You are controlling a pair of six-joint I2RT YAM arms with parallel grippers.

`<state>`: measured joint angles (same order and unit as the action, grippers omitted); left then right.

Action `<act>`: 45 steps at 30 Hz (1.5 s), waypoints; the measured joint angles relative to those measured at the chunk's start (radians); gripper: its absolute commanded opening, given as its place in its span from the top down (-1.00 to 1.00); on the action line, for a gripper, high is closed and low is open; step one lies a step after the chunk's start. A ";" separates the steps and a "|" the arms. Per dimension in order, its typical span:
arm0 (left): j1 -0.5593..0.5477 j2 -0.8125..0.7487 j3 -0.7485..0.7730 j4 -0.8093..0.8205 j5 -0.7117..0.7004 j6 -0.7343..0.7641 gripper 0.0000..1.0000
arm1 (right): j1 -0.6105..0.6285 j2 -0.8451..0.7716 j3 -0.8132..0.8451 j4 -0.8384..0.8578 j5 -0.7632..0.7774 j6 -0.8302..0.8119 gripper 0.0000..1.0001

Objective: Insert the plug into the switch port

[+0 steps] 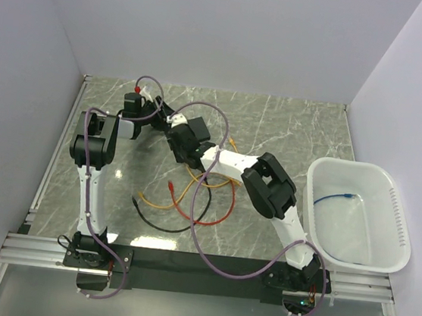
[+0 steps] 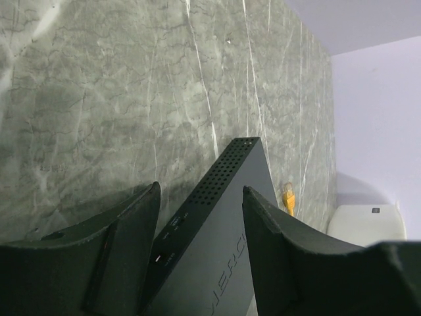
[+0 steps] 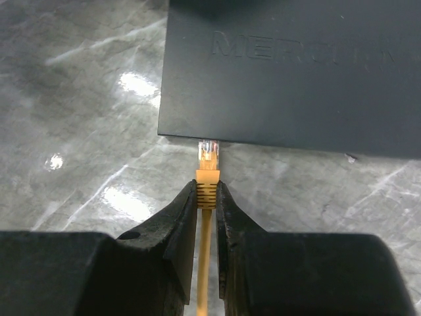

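Grasp | left gripper (image 2: pixel 200 197) open around flat matte-black switch (image 2: pixel 223 217) | right gripper (image 3: pixel 206 189) pinches ribbed orange plug (image 3: pixel 208 172)

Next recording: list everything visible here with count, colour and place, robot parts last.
switch: 1, matte black, between the left gripper's open fingers
plug: 1, yellow with a clear tip, in the right gripper, tip at the switch's edge
second yellow plug: 1, on the table beyond the switch
yellow cable: at least 1, mid-table
red cable: 1, mid-table tangle
black cable: 1, mid-table tangle
tub: 1, white, table's right side
blue cable: 1, inside the tub
table: 1, grey marble
left gripper: black, part open around the switch
right gripper: black, shut on the plug
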<state>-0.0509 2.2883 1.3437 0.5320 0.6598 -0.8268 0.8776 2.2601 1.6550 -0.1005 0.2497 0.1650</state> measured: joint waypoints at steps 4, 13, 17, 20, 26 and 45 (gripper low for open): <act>0.000 0.001 0.004 -0.006 0.003 0.003 -0.20 | 0.013 0.003 0.000 0.008 0.020 -0.008 1.00; 0.000 0.015 0.029 -0.026 0.021 -0.001 -0.18 | 0.013 0.008 0.004 0.011 0.027 -0.006 1.00; 0.000 0.019 0.033 -0.026 0.027 0.002 -0.16 | 0.013 0.015 0.010 0.011 0.027 -0.006 1.00; 0.000 0.019 0.033 -0.028 0.028 0.013 -0.15 | 0.013 0.015 0.010 0.011 0.027 -0.005 1.00; 0.000 0.028 0.054 -0.052 0.047 0.041 -0.12 | 0.013 0.022 0.023 0.003 0.027 -0.003 1.00; -0.003 0.046 0.034 0.011 0.077 0.082 0.08 | 0.013 0.022 0.022 -0.002 0.023 0.002 1.00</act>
<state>-0.0540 2.3344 1.3777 0.5434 0.7368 -0.7448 0.8906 2.2818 1.6772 -0.1028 0.2729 0.1665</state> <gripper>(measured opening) 0.471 0.204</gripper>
